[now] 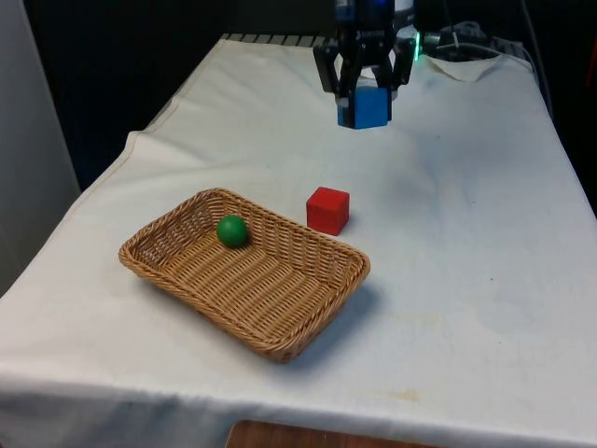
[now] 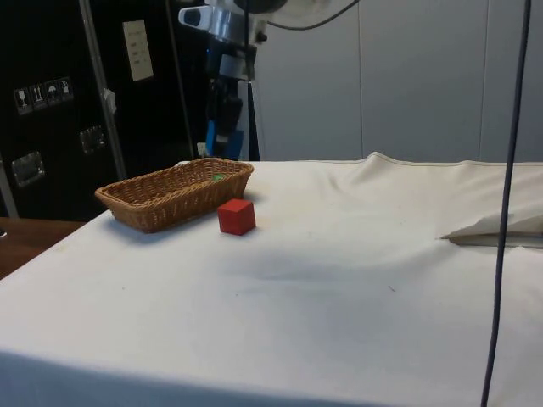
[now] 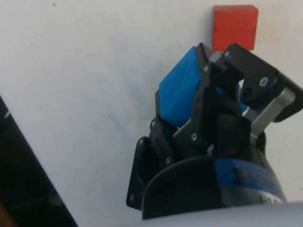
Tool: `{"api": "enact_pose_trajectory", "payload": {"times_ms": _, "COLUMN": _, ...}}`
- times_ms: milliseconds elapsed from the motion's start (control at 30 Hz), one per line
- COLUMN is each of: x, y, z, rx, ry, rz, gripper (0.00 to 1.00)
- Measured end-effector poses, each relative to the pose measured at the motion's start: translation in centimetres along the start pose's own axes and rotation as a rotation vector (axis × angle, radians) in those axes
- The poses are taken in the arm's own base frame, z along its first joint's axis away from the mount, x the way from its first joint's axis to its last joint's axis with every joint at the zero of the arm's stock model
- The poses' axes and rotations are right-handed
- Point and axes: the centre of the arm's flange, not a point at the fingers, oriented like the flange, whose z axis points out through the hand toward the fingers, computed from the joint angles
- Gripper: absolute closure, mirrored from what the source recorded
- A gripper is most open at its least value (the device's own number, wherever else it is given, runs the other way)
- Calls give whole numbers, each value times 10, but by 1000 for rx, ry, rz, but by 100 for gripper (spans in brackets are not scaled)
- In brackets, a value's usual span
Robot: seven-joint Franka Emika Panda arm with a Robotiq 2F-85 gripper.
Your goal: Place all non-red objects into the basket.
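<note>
Front view, blue block (image 1: 374,105) gripped by the gripper (image 1: 366,110) above the white-clothed table (image 1: 466,233), green ball (image 1: 231,231) held in the basket (image 1: 308,313), red cube (image 1: 327,210) set just beside its far rim.

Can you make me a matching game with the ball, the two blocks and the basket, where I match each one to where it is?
Things:
1. green ball
2. blue block
3. red block
4. wicker basket

Places:
A. held up in the air by the gripper
B. on the white cloth, just beside the basket
C. inside the basket
D. on the white cloth, with one thing in it

Pairs: 1-C, 2-A, 3-B, 4-D
</note>
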Motion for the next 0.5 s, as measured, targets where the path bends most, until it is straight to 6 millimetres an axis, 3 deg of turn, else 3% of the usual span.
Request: {"api": "enact_pose_trajectory", "payload": {"times_ms": 500, "x": 20, "y": 23, "z": 28, "rx": 13, "ry": 32, "rz": 59, "gripper": 98}}
